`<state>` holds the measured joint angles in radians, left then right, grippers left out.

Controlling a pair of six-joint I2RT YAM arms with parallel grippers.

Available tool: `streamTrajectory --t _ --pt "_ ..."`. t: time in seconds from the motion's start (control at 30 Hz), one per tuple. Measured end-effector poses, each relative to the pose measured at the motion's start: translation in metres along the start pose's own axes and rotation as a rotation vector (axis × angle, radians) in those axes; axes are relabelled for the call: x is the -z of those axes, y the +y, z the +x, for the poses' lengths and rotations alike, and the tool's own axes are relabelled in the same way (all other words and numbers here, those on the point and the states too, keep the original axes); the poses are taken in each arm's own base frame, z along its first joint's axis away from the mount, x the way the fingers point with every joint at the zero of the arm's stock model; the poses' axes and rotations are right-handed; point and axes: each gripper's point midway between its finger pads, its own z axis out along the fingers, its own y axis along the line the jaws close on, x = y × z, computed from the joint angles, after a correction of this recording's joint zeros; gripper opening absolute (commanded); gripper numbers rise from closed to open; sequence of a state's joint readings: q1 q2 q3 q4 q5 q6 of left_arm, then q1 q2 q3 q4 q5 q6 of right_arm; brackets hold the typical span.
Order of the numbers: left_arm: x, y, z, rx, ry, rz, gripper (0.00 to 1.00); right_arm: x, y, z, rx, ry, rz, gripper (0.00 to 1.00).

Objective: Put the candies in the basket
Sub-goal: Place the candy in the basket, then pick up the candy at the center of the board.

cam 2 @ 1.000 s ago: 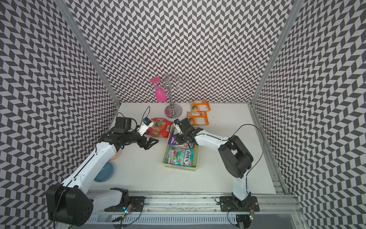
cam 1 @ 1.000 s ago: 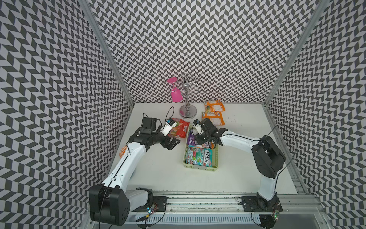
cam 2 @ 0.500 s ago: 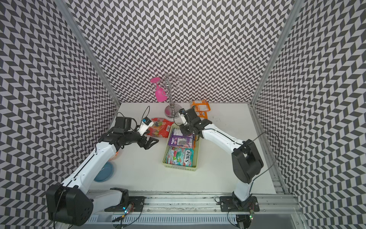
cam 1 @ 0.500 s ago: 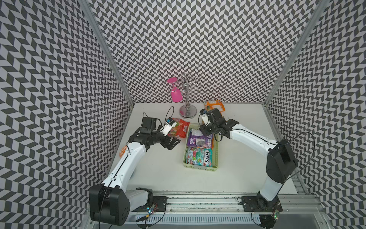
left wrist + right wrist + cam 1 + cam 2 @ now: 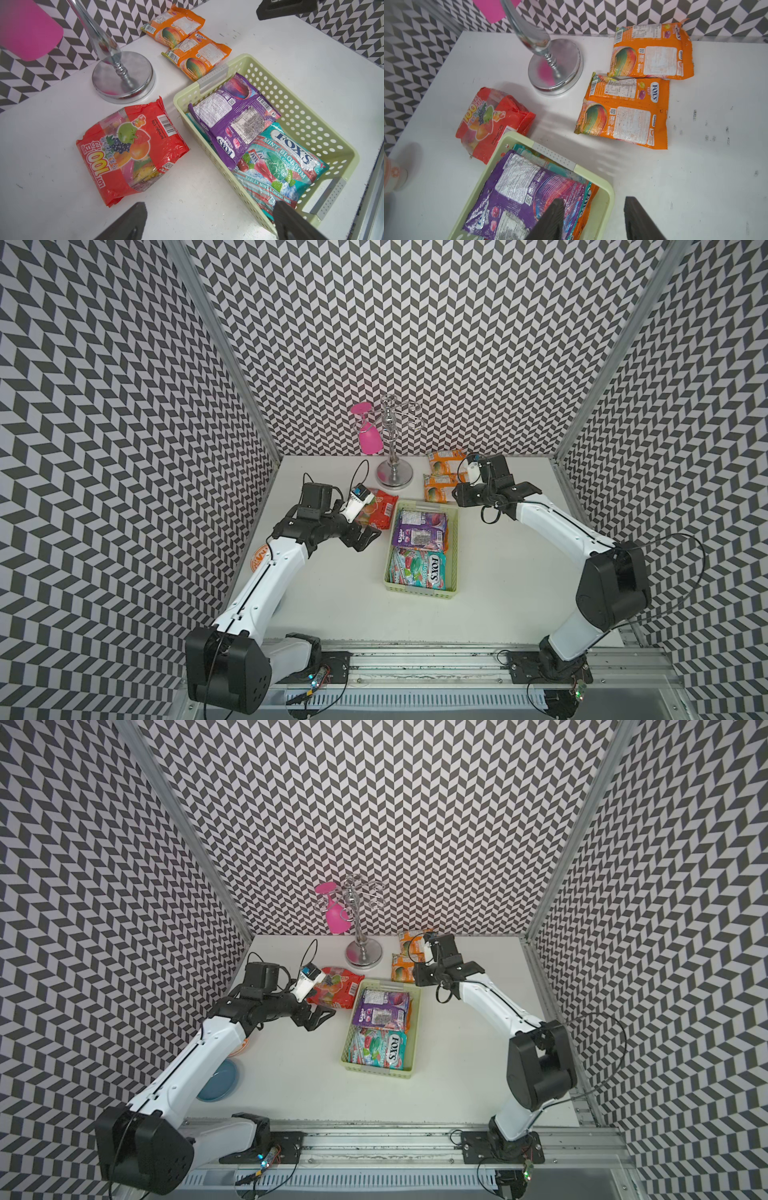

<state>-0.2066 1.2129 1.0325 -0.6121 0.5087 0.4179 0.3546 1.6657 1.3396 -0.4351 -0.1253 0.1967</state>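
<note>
The pale yellow-green basket (image 5: 455, 556) (image 5: 245, 62) (image 5: 604, 193) stands mid-table. A purple packet (image 5: 419, 531) (image 5: 234, 122) and a teal packet (image 5: 417, 570) (image 5: 291, 164) lie in it, over an orange one (image 5: 584, 216). Two orange packets (image 5: 444, 458) (image 5: 436, 489) (image 5: 652, 52) (image 5: 623, 116) lie on the table behind it. A red fruit-printed bag (image 5: 376, 510) (image 5: 133, 149) lies on the table at the basket's far left corner. My left gripper (image 5: 365, 537) (image 5: 209, 209) is open and empty beside the basket, near the red bag. My right gripper (image 5: 457, 494) (image 5: 595, 201) hangs open and empty over the basket's far right corner.
A chrome stand (image 5: 394, 479) with a pink glass (image 5: 368, 435) hanging from it stands at the back, close to the red bag and the orange packets. An orange-patterned plate (image 5: 259, 562) and a blue plate (image 5: 218, 1081) lie by the left wall under my left arm.
My right gripper has drawn back from over the basket's middle to its far right corner, with its jaws widening. The purple packet now lies uncovered in the basket. The left arm has not moved.
</note>
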Motion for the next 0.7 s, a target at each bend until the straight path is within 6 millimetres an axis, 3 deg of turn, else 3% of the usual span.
streamTrajectory --t 0.3,0.47,0.7 --pt "-0.007 -0.019 -0.010 -0.098 -0.018 0.043 0.99 -0.018 -0.056 0.008 -0.192 0.016 -0.008 0.52" --pt "-0.008 -0.026 -0.011 -0.106 -0.029 0.074 0.99 -0.046 -0.082 0.023 -0.275 0.063 0.006 0.52" --pt "-0.008 -0.032 -0.013 -0.119 -0.037 0.093 0.99 -0.082 -0.104 0.036 -0.397 0.124 -0.026 0.52"
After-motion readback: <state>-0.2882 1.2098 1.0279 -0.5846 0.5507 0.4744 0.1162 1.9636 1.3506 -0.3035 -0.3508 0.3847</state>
